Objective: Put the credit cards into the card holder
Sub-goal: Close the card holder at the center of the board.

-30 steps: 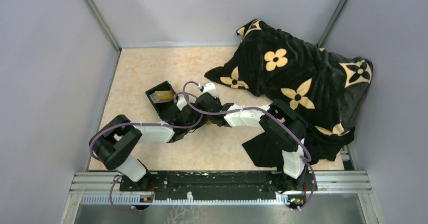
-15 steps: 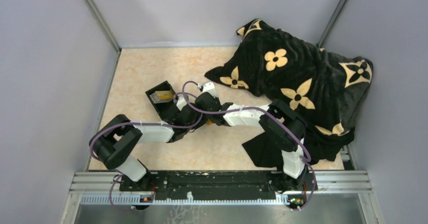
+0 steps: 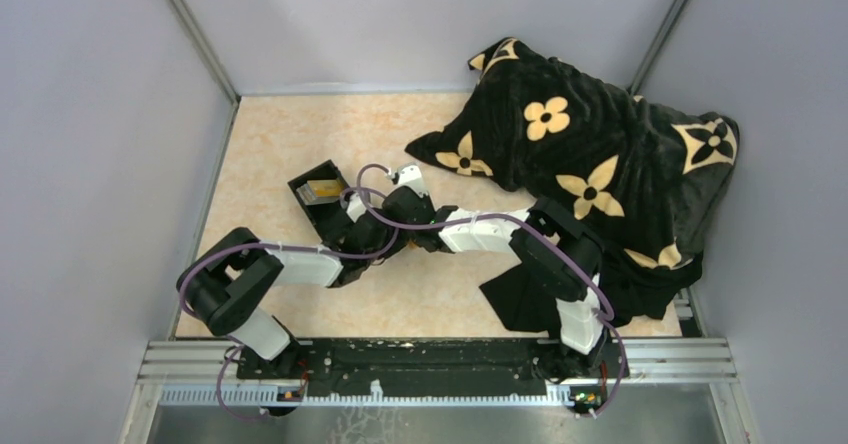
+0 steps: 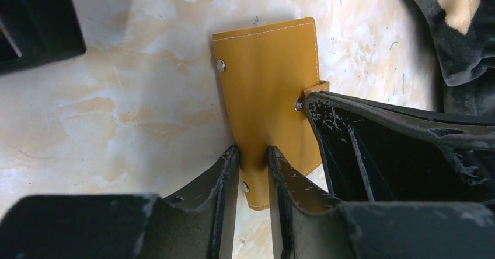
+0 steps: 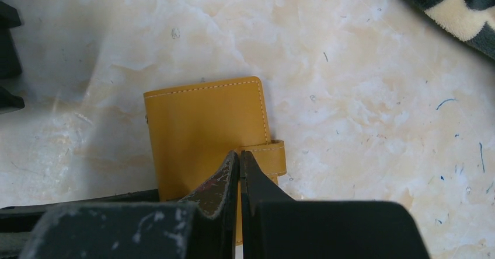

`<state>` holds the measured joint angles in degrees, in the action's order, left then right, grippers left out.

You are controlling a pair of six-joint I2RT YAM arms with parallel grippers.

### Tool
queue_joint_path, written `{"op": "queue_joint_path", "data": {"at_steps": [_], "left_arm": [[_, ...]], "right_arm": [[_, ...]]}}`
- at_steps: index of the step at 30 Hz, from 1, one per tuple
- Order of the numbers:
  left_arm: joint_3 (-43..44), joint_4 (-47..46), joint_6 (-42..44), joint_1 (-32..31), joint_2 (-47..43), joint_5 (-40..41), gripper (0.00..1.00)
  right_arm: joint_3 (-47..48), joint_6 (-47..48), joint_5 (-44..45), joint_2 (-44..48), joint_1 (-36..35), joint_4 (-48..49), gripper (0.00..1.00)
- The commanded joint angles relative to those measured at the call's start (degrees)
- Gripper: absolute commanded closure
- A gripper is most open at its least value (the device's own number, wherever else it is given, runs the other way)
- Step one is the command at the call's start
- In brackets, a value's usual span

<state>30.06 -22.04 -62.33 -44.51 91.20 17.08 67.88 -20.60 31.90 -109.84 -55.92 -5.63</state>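
Black box (image 3: 302,192): one, open-topped, on the table (image 3: 280,134) left of centre, just beyond where the two arms meet. Its corner also shows at the upper left of the left wrist view.
In the box: something golden-tan with a paler patch, the look of credit cards (image 3: 322,191). They are too small in the top view to count or to tell one from another.
Card holder (image 4: 265,90): one, orange-tan with white stitching, lying flat on the table between the two grippers, near the box but apart from it. Its plain outer face is up.
In the holder: cannot tell, as no opening shows in either wrist view.
Studs on the holder: three small metal ones in the left wrist view, one near the far left edge, one at the near end and one at the strap.
Strap (image 5: 273,154): one short tab, sticking out from the holder's right edge.
Left gripper (image 4: 253,154): the two fingers are a narrow gap apart and pinch the near end of the holder, with the leather running between them.
Right gripper (image 5: 239,157): the fingers are pressed almost together, only a thin slit between them. The tips sit on the holder's edge right at the strap and appear to nip it.
Blanket (image 3: 590,154): one, black with cream flowers, heaped over the far right of the table. One fold hangs down toward the right arm's base.
Arms: two, both reaching in to the middle of the table, wrists close together over the holder.
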Motion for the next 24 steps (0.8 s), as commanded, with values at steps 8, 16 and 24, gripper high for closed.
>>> {"op": "queue_joint_path", "data": {"at_steps": [8,16,24], "left_arm": [[-6.91,8.69,-1.01,-0.06,4.72,-9.44,0.74],[-7.84,7.73,-1.25,1.08,4.36,-10.30,0.75],[-8.13,6.31,-1.44,1.87,5.35,-11.44,0.77]], "right_arm": [[2.28,-2.07,-6.16,-3.67,-2.97,-0.75,1.00],[0.09,-2.33,-6.56,-3.57,-2.99,-0.54,1.00],[-1.71,-2.90,-7.54,-4.20,-2.97,-0.01,1.00]]}}
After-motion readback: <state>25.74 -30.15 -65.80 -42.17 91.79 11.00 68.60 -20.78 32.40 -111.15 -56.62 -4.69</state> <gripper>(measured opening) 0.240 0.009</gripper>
